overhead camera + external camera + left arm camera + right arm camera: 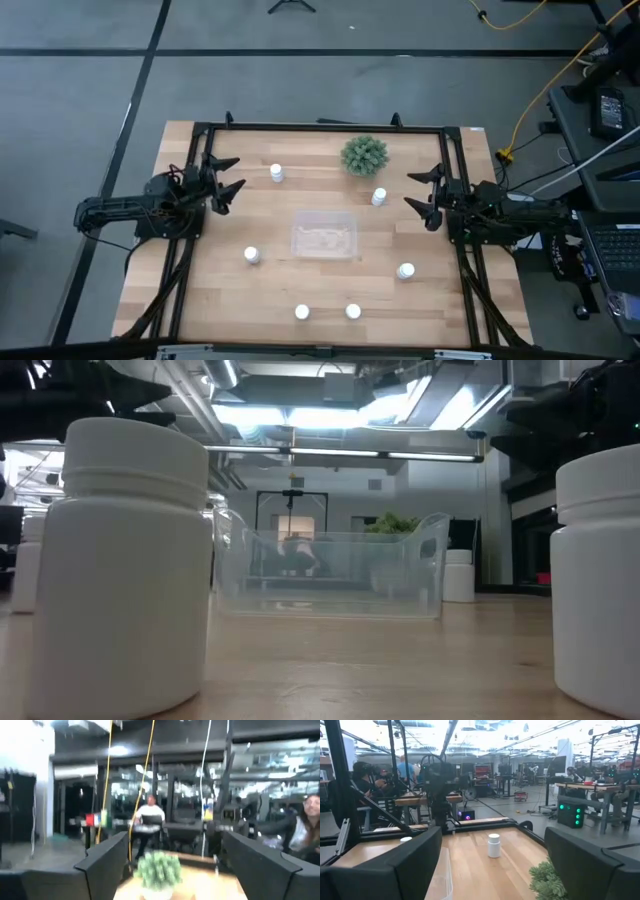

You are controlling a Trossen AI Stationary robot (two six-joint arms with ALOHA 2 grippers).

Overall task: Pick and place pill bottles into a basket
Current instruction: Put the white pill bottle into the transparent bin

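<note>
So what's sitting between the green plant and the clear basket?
In the high view, only bare wood lies between the plant and the basket; the nearest pill bottle stands off to the side.

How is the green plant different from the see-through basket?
The plant is green and spiky, while the basket is clear, so the wood shows through it. The plant is a round clump; the basket is a rectangle with rounded corners. The plant stands near the table's far edge, and the basket sits in the middle. Both rest on the wooden table among small white pill bottles, and neither gripper touches them.
</note>
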